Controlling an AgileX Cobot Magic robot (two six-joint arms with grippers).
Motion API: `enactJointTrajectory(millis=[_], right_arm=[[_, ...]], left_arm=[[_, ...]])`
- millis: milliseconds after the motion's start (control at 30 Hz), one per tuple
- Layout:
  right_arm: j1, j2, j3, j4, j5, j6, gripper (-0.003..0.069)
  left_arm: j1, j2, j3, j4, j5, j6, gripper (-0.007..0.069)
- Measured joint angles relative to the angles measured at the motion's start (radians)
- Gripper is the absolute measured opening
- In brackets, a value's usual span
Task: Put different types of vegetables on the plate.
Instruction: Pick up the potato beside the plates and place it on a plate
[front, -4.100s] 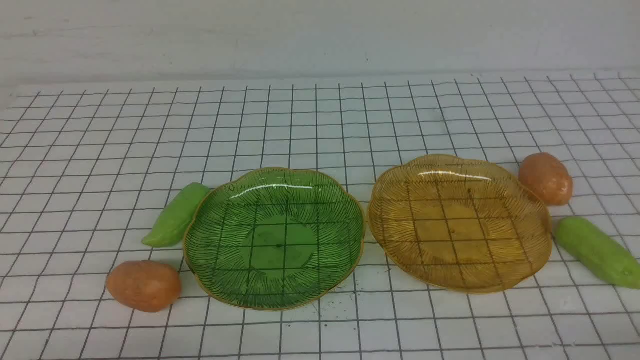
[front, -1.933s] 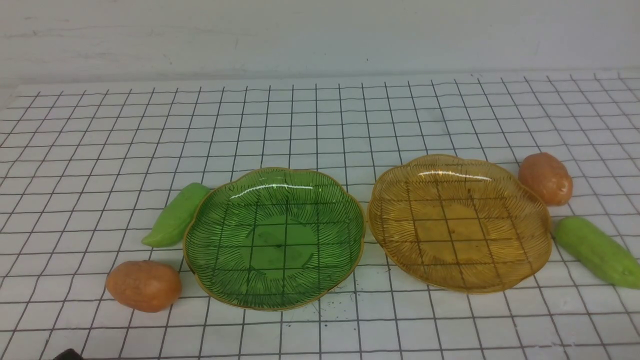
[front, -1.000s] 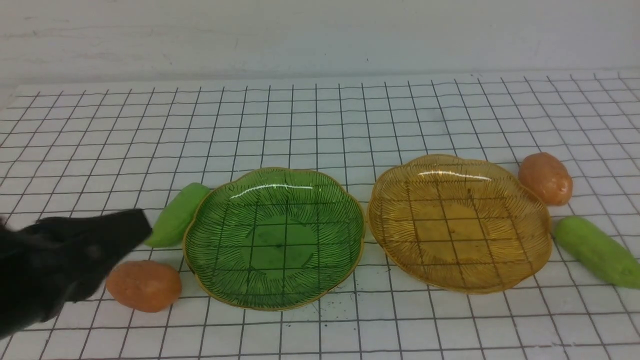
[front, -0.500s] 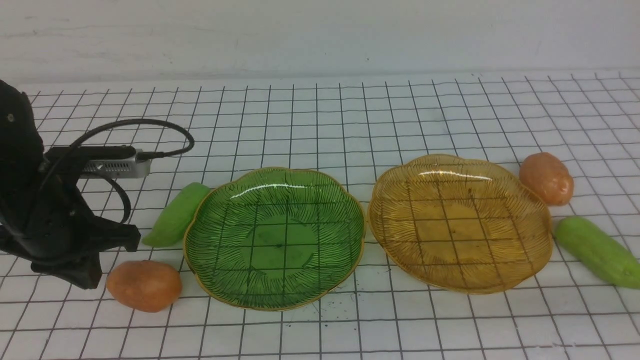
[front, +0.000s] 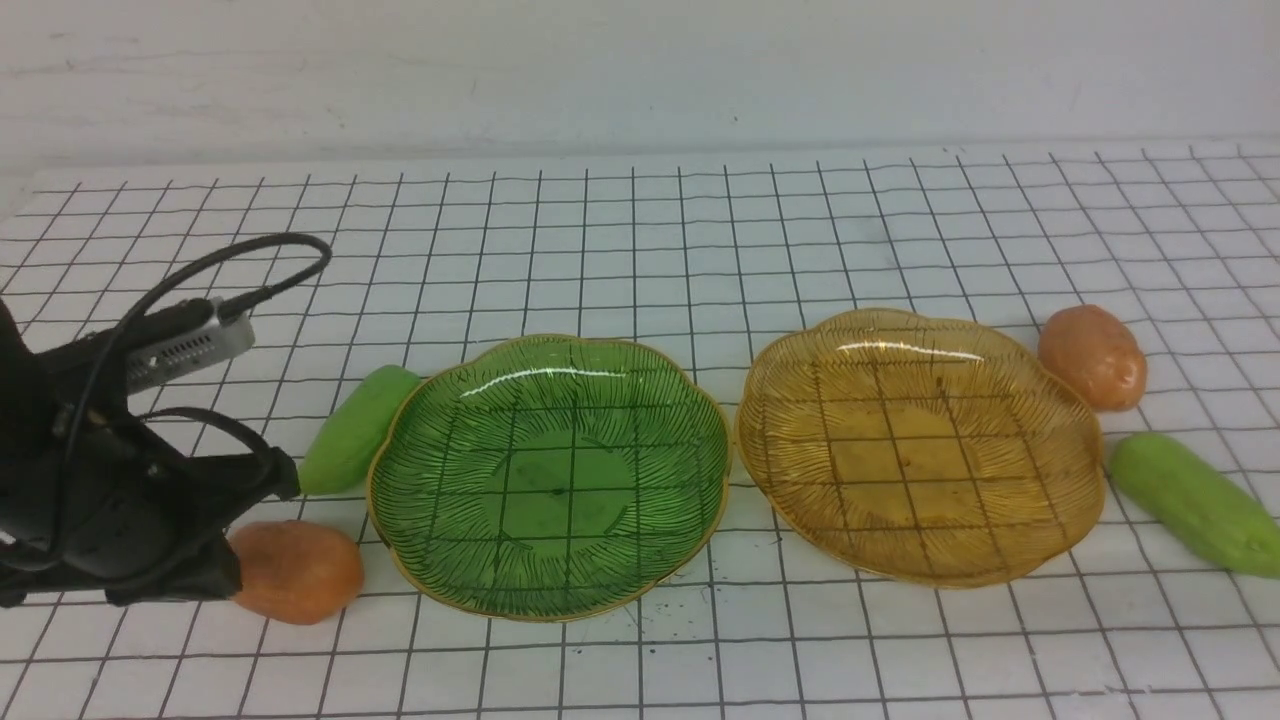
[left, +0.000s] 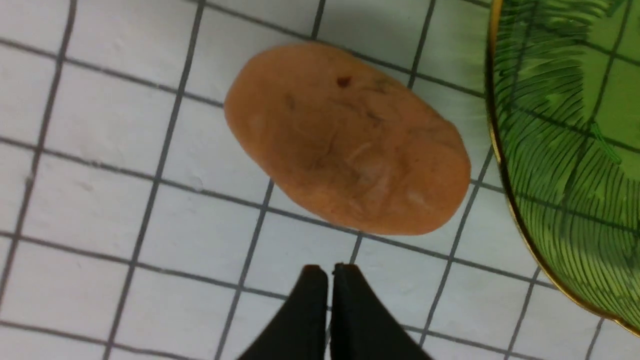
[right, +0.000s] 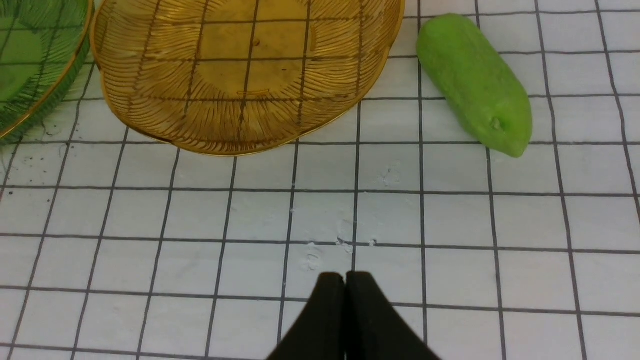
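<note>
Gridded table (front: 640, 230), potato (left: 345, 140) near left hand (left: 329, 270)

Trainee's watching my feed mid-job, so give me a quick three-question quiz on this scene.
1. What lies on the green plate and the amber plate?
2. In the left wrist view, what sits just ahead of the left gripper? A the potato beside the green plate; B the amber plate; C a spoon.
3. True or false: the right gripper has its jaws shut with nothing between them.
Key: 1 nothing; 2 A; 3 true.
</note>
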Motion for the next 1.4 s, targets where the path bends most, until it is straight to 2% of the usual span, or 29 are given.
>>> enactJointTrajectory(millis=[100, 200, 400, 433, 467, 533, 600, 733, 967, 1133, 1400], right_arm=[[0.0, 0.0, 0.0, 0.01, -0.001, 0.0, -0.0015], [0.0, 0.0, 0.0, 0.02, -0.002, 0.0, -0.0015], [0.0, 0.0, 0.0, 0.023, -0.006, 0.0, -0.0015], [0.0, 0.0, 0.0, 0.023, -0.006, 0.0, -0.0015], [0.0, 0.0, 0.0, 0.023, -0.006, 0.0, -0.0015], [0.0, 0.0, 0.0, 0.024, -0.006, 0.0, -0.0015], [0.0, 0.0, 0.0, 0.027, -0.006, 0.0, -0.0015], [0.0, 0.0, 0.0, 0.029, -0.007, 0.0, -0.0015], [0.0, 0.0, 0.0, 0.045, -0.009, 0.0, -0.0015], [0.0, 0.0, 0.0, 0.046, -0.009, 0.0, -0.0015], [0.0, 0.0, -0.001, 0.048, -0.009, 0.0, -0.0015]], left_arm=[[0.0, 0.032, 0.001, 0.017, -0.028, -0.023, 0.0027], [0.0, 0.055, 0.001, 0.023, -0.06, -0.049, 0.0085], [0.0, 0.077, 0.001, 0.023, -0.153, -0.157, 0.031], [0.0, 0.079, 0.001, 0.023, -0.161, -0.166, 0.0318], [0.0, 0.094, 0.001, 0.02, -0.186, -0.201, 0.0384], [0.0, 0.105, 0.001, 0.015, -0.202, -0.227, 0.0422], [0.0, 0.132, 0.001, 0.012, -0.227, -0.288, 0.0523], [0.0, 0.161, 0.001, 0.014, -0.232, -0.324, 0.0591], [0.0, 0.226, -0.011, 0.016, -0.299, -0.36, 0.0584], [0.0, 0.236, -0.016, 0.021, -0.299, -0.358, 0.0533], [-0.001, 0.238, -0.021, 0.059, -0.276, -0.358, 0.0531]])
